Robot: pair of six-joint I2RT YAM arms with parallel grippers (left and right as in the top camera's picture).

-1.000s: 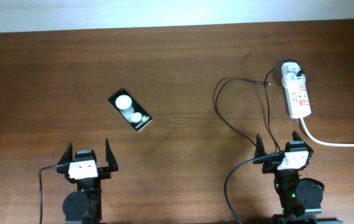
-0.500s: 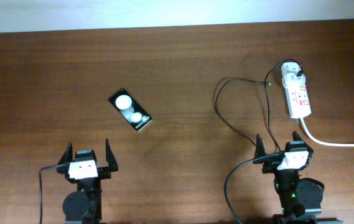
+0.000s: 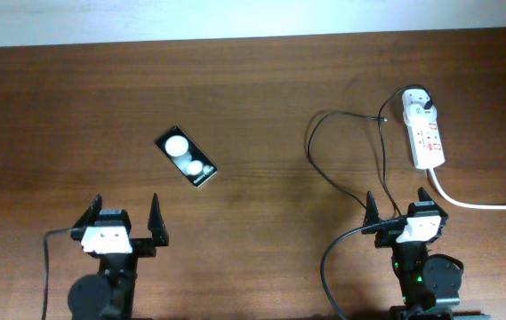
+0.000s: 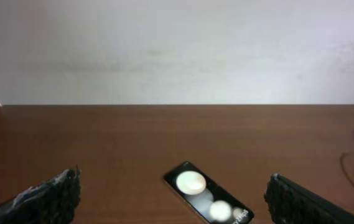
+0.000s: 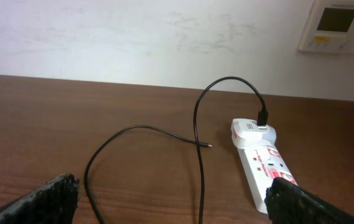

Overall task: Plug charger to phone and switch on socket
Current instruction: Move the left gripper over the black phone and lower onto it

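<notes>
Plainly, the left gripper and right gripper were seen spread and empty; the thin charger could be pinched badly and dropped short of the phone.

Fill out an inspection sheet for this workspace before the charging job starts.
Surface: brown wooden table, no damage seen.
Job's things: flat black smartphone left of centre, nothing plugged in; white power strip with red marks at right; thin black charger cable runs from the white plug adapter seated in the strip, its tip lying loose on the wood. Switch state: cannot tell.
Clutter: nothing seen.
Grippers: left gripper and right gripper both open, holding nothing, at the near edge.
Cables: thick white cord leaves the strip toward the right edge.
Surroundings: white wall; beige wall panel.
</notes>
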